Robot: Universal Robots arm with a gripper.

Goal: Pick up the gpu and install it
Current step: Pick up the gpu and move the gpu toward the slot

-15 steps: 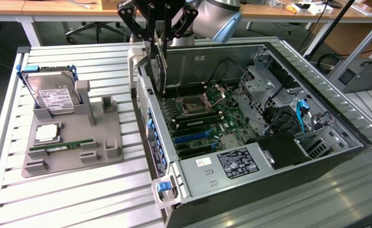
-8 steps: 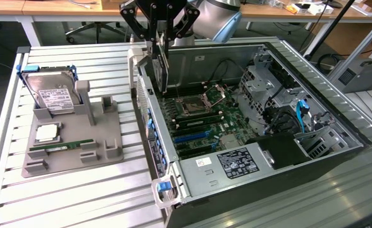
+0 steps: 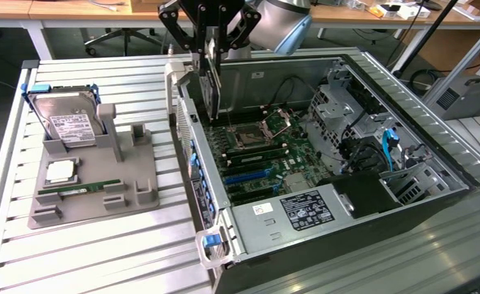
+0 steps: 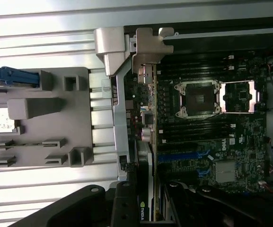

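Note:
The gpu (image 3: 213, 92) hangs on edge, a thin dark card pointing down, with my gripper (image 3: 213, 46) shut on its upper edge. It hovers over the rear-left wall of the open computer case (image 3: 436, 153), above the motherboard (image 3: 264, 153) near the processor socket. The wrist view looks down along the gpu (image 4: 145, 156) held between my gripper (image 4: 148, 208) fingers. Its silvery bracket (image 4: 148, 47) is at the far end by the case's rear wall. The blue expansion slots (image 3: 248, 177) lie on the board toward the case's near end, apart from the card.
A grey fixture tray (image 3: 93, 208) stands on the slatted table at the exterior view's left. It carries a hard drive (image 3: 64, 119), a processor chip (image 3: 60, 171) and a green memory stick (image 3: 81, 187). Drive cages and cables (image 3: 362, 122) fill the case's right side.

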